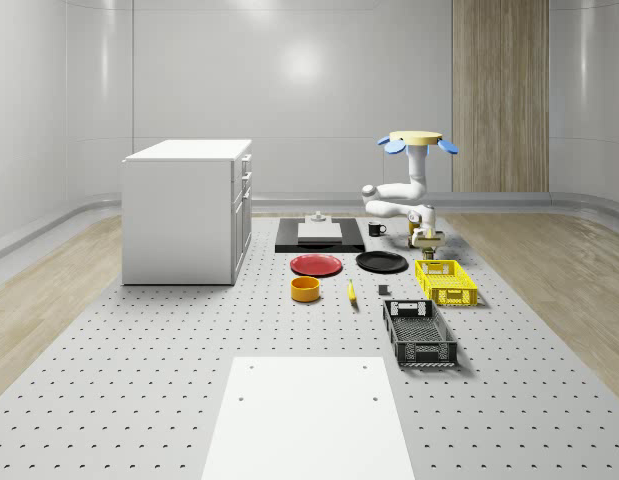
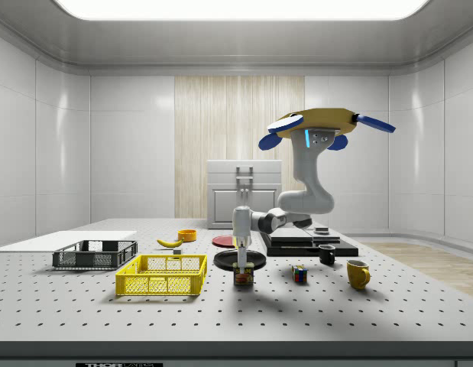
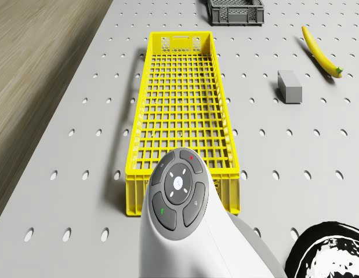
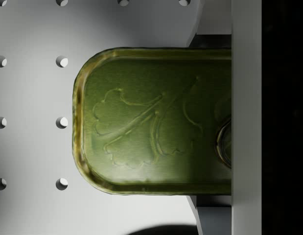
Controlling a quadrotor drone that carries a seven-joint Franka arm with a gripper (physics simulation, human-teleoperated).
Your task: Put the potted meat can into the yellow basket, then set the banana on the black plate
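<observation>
**Can gripped beside the basket's far end**

In the whole-scene view, the drone (image 1: pixel 419 141) is seen hovering above the table's (image 1: pixel 139 400) far right part, its arm bent down so that the gripper (image 1: pixel 426 240) hangs just behind the yellow basket (image 1: pixel 446 281). The black plate (image 1: pixel 381 262) lies just to that view's left of the gripper, and the banana (image 1: pixel 352 292) is found nearer, between the orange bowl (image 1: pixel 305 289) and the basket. Open tabletop is left between banana and plate.

In the side view, the potted meat can (image 2: pixel 242 276) is seen at table level, just beside the basket's right edge, with the fingers (image 2: pixel 241 264) closed on it from above. A small cube (image 2: pixel 299 274) and a yellow mug (image 2: pixel 357 273) stand well apart to the right.

In the drone view, the basket's short wall lies just past the arm's wrist, its interior bare. A grey block (image 3: pixel 289 86) sits between basket and banana.

In the wrist view, the can's green lid is seen, clamped between the two finger pads (image 4: pixel 210 30) at its long edges.
</observation>
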